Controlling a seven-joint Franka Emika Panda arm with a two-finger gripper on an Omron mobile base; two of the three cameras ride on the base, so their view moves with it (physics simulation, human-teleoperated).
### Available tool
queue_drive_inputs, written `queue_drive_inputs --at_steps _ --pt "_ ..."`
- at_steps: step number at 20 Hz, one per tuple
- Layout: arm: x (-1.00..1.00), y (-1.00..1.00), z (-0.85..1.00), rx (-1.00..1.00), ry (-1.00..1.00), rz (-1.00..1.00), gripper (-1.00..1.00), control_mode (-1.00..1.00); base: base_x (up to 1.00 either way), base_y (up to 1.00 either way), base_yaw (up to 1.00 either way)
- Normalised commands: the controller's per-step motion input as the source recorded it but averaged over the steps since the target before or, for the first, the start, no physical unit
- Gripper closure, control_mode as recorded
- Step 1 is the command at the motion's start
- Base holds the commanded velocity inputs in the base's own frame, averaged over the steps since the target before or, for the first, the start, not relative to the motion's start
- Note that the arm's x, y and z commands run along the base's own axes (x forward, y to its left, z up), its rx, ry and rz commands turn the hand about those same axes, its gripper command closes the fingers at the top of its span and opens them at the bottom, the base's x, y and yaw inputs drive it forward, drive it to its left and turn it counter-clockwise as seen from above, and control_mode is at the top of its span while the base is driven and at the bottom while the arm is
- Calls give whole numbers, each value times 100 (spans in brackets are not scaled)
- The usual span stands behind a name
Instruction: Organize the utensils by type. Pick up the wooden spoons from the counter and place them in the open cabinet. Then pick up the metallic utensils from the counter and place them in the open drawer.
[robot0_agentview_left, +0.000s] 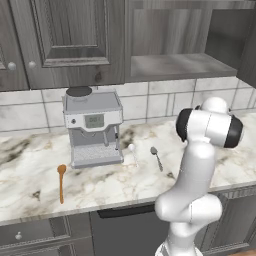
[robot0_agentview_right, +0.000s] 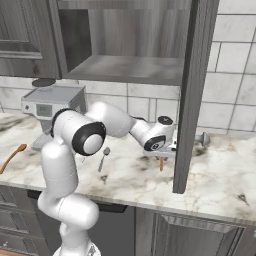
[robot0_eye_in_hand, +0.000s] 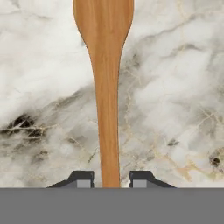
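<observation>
**Gripper Down on 1 Wooden Spoon**

Seen in the hand view: gripper (robot0_eye_in_hand: 109, 179) low over the counter (robot0_eye_in_hand: 175, 109), with 1 dark fingertip on each side of a wooden spoon (robot0_eye_in_hand: 106, 87). Handle running up between the tips, oval bowl at the top of the view. Jaws narrow, close to the handle on both sides, with thin gaps showing. Can't tell if really squeezing it. Can't tell if lifted or lying on the marble.

Seen in the right base view: arm stretched out to the right, gripper (robot0_agentview_right: 161, 159) down at the counter (robot0_agentview_right: 220, 175), just left of the open cabinet door (robot0_agentview_right: 192, 90). Short bit of orange-brown spoon (robot0_agentview_right: 161, 164) poking out under the hand. Open cabinet (robot0_agentview_right: 130, 67) above, with its flat grey shelf.

Other wooden spoon (robot0_agentview_left: 61, 182) lying far left on the counter (robot0_agentview_left: 30, 170), in front of the coffee machine (robot0_agentview_left: 93, 127) and a bit to its left.

2 small metal spoons near the middle of the counter, just right of the machine. Pale spoon (robot0_agentview_left: 133, 152) closer to the machine. Darker spoon (robot0_agentview_left: 156, 157) beside it, a little apart.
</observation>
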Motion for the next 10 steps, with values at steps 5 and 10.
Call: queue_drive_inputs --at_steps 5,10 --pt "-45 38 41 -3 -1 0 100 -100 0 0 0" --pt "-57 49 67 -11 -6 1 100 -100 0 0 0"
